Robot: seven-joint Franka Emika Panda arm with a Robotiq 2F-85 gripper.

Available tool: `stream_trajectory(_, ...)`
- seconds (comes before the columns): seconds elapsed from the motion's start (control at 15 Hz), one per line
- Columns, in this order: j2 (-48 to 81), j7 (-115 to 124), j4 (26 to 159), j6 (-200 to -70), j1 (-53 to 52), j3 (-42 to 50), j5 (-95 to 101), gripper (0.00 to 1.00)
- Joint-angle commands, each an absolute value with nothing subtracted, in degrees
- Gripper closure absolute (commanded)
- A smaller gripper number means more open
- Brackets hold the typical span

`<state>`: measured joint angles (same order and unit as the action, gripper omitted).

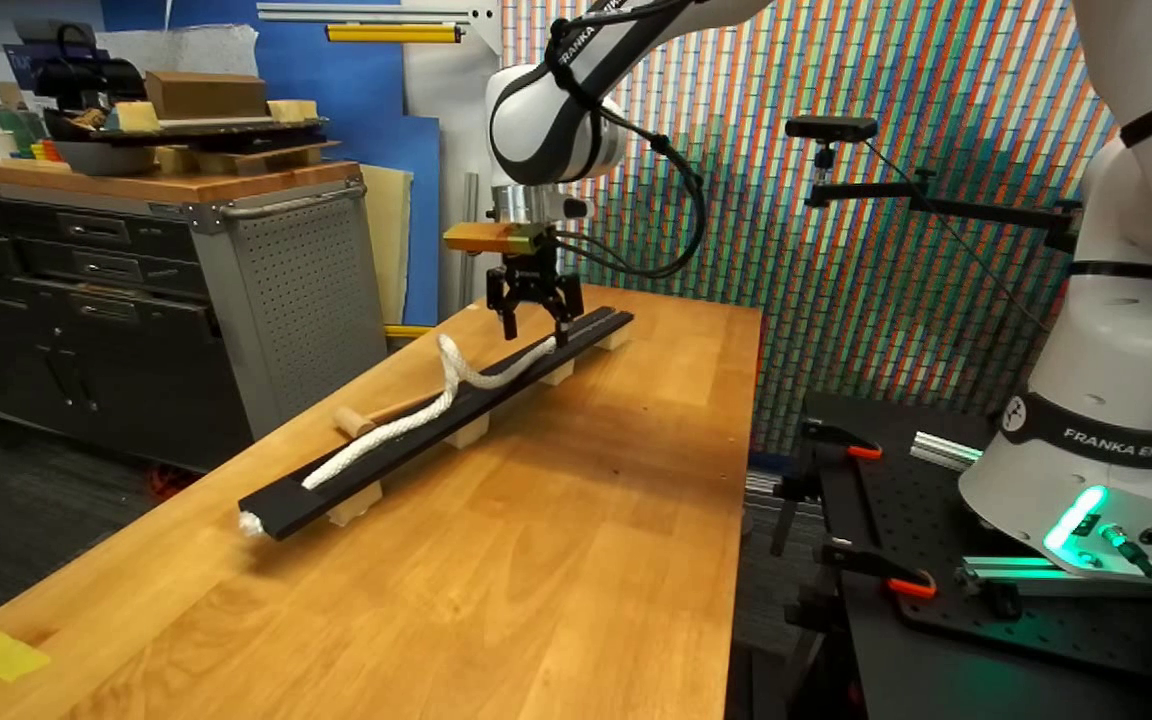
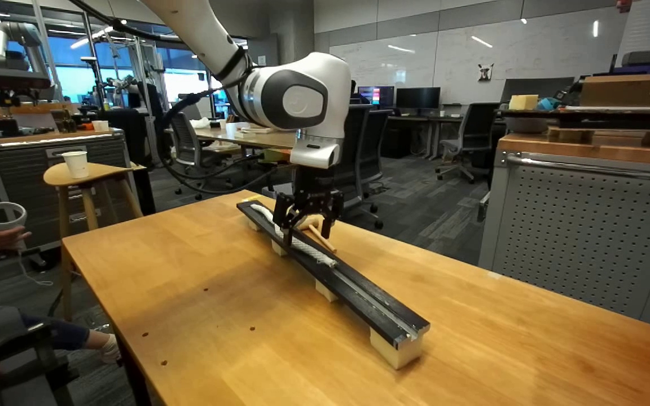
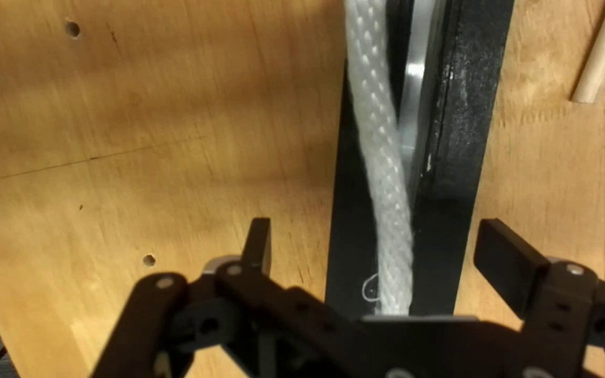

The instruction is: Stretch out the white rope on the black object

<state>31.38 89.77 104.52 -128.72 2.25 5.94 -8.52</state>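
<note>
Wrist view: the gripper [image 3: 375,241] is spread wide, with the white rope [image 3: 378,131] (a bit bent) on the black strip [image 3: 460,131] between its two fingers [image 3: 512,268].

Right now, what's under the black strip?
Four pale blocks show, propping the black strip off the tabletop. Covered from view: its underside and the tabletop directly beneath each block.
</note>
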Motion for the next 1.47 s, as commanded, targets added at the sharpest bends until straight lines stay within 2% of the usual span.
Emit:
stream_trajectory(0.0, 33.83, 90.77, 100.76, -128.33, 2.47, 6.81, -10.32, 0.05)
stream_trajectory(0.13, 34.39, 91.00, 100.20, -128.33, 2.52, 7.11, -10.27, 0.29)
stream_trajectory(0.2, 34.64, 91.16, 100.02, -128.44, 2.48, 7.30, -10.13, 0.32)
stream_trajectory(0.67, 35.22, 91.06, 100.03, -128.42, 2.49, 7.78, -9.68, 0.87)
stream_trajectory(0.8, 35.59, 91.07, 99.93, -128.32, 2.47, 7.91, -9.55, 0.99)
stream_trajectory(1.4, 35.04, 90.80, 100.11, -128.27, 2.55, 8.34, -9.15, 0.98)
